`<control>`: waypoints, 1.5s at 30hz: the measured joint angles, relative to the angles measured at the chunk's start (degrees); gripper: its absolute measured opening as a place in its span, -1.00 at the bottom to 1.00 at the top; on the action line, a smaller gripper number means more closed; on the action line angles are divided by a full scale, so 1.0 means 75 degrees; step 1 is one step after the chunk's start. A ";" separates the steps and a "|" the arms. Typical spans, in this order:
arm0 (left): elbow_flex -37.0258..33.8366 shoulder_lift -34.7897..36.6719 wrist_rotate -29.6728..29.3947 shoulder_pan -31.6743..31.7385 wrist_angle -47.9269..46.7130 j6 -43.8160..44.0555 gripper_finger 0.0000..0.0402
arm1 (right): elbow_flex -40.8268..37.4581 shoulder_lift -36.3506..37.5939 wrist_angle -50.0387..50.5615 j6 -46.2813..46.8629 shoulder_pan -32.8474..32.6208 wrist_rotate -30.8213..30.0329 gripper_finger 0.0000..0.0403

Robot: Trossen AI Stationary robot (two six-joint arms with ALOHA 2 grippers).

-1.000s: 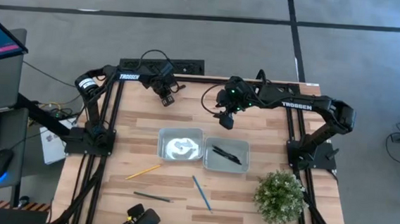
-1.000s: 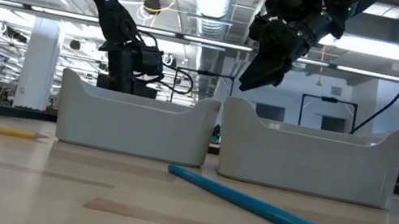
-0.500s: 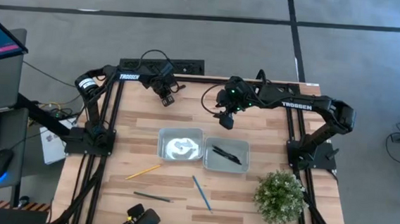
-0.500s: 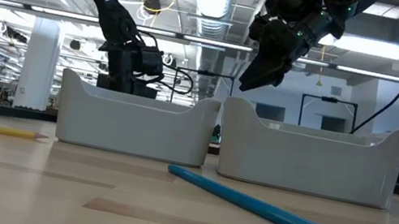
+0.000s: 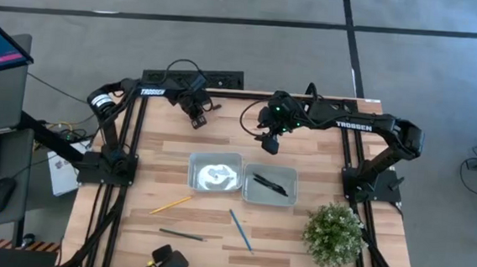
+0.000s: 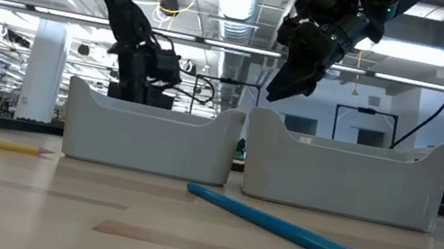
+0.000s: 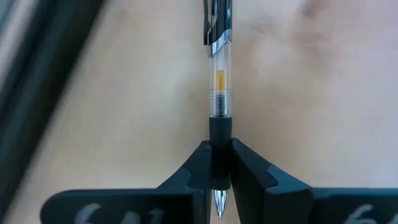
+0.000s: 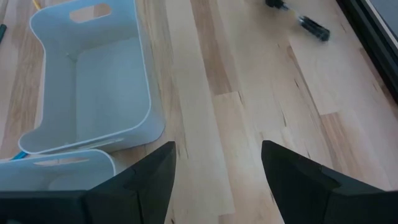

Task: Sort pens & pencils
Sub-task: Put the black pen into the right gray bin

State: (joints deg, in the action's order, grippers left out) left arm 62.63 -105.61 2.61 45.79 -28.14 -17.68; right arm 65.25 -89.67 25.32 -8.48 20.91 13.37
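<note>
My left gripper [image 5: 197, 118] is at the table's far left and is shut on a black pen [image 7: 219, 93] with a clear barrel. The same pen [image 8: 310, 26] shows far off in the right wrist view. My right gripper [image 5: 270, 144] hovers open above the table, just beyond the far side of the right bin [image 5: 284, 200]; its fingers [image 8: 134, 183] stand wide apart. Black pens [image 5: 269, 184] lie inside that bin. The yellow pencil [image 5: 170, 204], grey-green pencil [image 5: 182, 235] and blue pencil [image 5: 241, 230] lie flat on the near part of the table. My left gripper pinches the pen between its two fingers [image 7: 198, 171] on the black grip section [image 7: 220, 132], just behind the tip. The metal tip [image 7: 219, 202] points back between the fingers and the barrel runs straight out ahead, close over the wood. Whether it rests on the table I cannot tell.
The left bin [image 5: 194, 171] stands beside the right one at mid-table; no pens or pencils show in it. A potted plant [image 5: 334, 234] sits at the near right corner. Bare wood lies between the bins and the table's far edge [image 8: 249, 112]. The black frame rails run along both sides.
In the low view my left arm's forearm has shifted a little. Its gripper stays shut on the pen in about the same place.
</note>
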 joint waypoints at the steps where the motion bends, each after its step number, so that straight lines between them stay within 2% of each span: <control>1: -0.0003 0.0106 0.0030 -0.0015 -0.0057 -0.0008 -0.87 | 0.0000 0.0000 0.0000 0.0007 0.0002 0.0000 0.29; 8: 0.0020 0.0925 0.0318 -0.0261 -0.0539 -0.0014 -0.87 | 0.0000 0.0000 -0.0006 0.0078 0.0002 0.0000 0.29; 19: 0.0035 0.2158 0.1939 -0.1355 -0.0197 -0.0020 -0.87 | 0.0335 0.0000 -0.0096 0.0358 -0.0049 0.0015 0.29; 24: 0.0041 0.2486 0.1984 -0.1777 -0.0102 -0.0005 -0.86 | 0.0888 0.0000 -0.0023 0.0352 -0.0163 0.0035 0.29; 32: 0.0044 0.2457 0.2161 -0.2304 -0.0323 0.0053 -0.86 | 0.1804 0.0000 0.0011 0.0367 -0.0483 0.0038 0.29; 39: 0.0047 0.2457 0.3010 -0.2700 -0.0324 0.0251 -0.85 | 0.2344 0.0000 0.0226 0.2519 -0.0536 0.0064 0.29; 45: 0.0050 0.2457 0.3629 -0.2923 -0.0295 0.0429 -0.86 | 0.2416 0.0000 0.1303 0.2929 -0.0453 0.0065 0.29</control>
State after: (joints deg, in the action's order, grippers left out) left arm 63.00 -87.18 29.83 23.86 -30.35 -14.46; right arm 83.37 -89.67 35.09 13.48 17.51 13.85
